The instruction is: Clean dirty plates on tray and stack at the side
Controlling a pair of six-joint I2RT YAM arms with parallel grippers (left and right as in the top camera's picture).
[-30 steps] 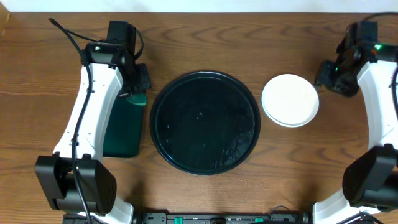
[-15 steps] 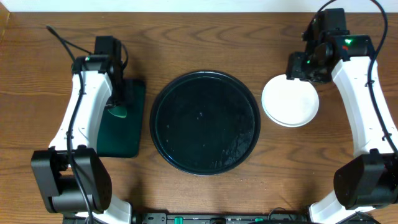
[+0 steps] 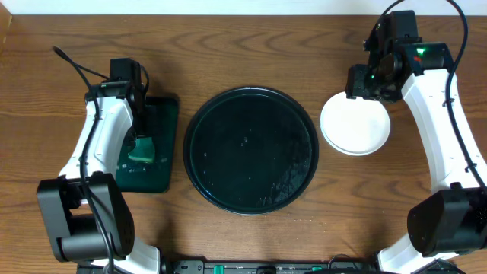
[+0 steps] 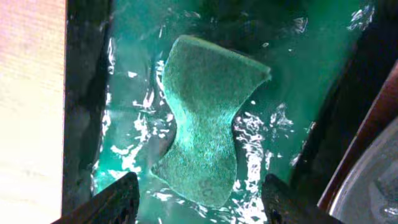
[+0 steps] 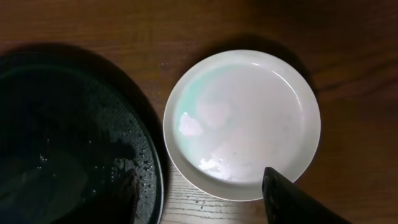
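The round black tray lies mid-table, wet, with no plate on it. The plates sit stacked on the wood to its right, and the top one is white with a faint mint tint. My right gripper hovers open at the stack's far edge, holding nothing. My left gripper is open over the small dark green tray. A green sponge lies loose there, ahead of the fingertips.
The green tray is wet and glossy and sits close to the black tray's left rim. Bare wooden table surrounds everything. Droplets dot the black tray's surface near the plates.
My left gripper has opened and let go of the sponge, which now lies on the green tray. The right arm swung left to the plate stack and then almost stopped.
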